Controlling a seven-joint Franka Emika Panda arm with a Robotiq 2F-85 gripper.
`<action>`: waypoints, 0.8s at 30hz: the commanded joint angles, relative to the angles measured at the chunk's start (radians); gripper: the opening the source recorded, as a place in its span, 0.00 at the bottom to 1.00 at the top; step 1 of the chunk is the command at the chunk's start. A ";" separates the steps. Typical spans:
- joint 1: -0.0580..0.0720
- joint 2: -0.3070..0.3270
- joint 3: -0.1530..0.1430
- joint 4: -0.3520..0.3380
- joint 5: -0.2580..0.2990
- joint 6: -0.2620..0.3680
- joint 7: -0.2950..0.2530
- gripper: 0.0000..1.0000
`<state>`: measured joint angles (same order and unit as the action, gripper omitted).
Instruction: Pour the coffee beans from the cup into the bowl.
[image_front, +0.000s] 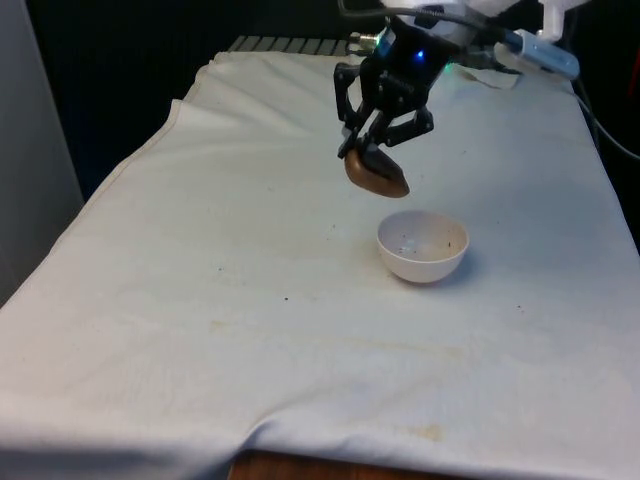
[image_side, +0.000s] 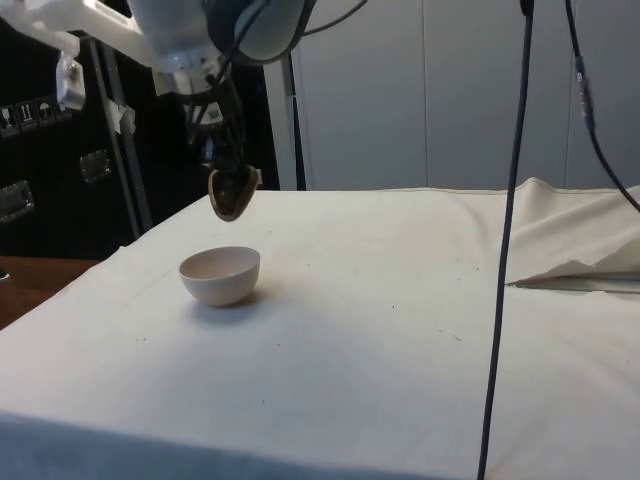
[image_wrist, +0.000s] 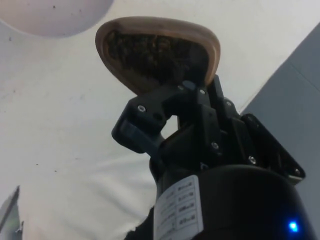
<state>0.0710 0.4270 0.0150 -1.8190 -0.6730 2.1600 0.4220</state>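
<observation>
Hanging over the white cloth (image_front: 200, 300) in the front view, the gripper (image_front: 375, 140) has its fingers pinched on the rim of the brown cup (image_front: 377, 173), and the cup is up in the air, tilted, just beside and above the white bowl (image_front: 422, 246), towards the front view's left of it. A few dark specks lie inside the bowl.

Side view now: the cup (image_side: 231, 193) hangs clear above the bowl (image_side: 220, 275), nothing touching, the bowl sitting upright on the cloth (image_side: 400, 330).

Over to the wrist view: the fingers (image_wrist: 145, 125) are clamped on the cup's edge, the cup (image_wrist: 157, 55) squeezed to a rounded triangle, dark coffee beans (image_wrist: 145, 50) packed inside it, and the bowl's rim (image_wrist: 55, 17) close beyond.
</observation>
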 joint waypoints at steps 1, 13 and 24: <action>0.007 0.005 -0.004 0.009 -0.011 -0.014 0.008 0.01; 0.001 0.026 0.029 0.036 -0.087 -0.066 0.057 0.01; 0.015 0.062 0.068 0.075 -0.182 -0.151 0.127 0.01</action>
<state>0.0770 0.4840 0.0880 -1.7510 -0.8510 2.0200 0.5460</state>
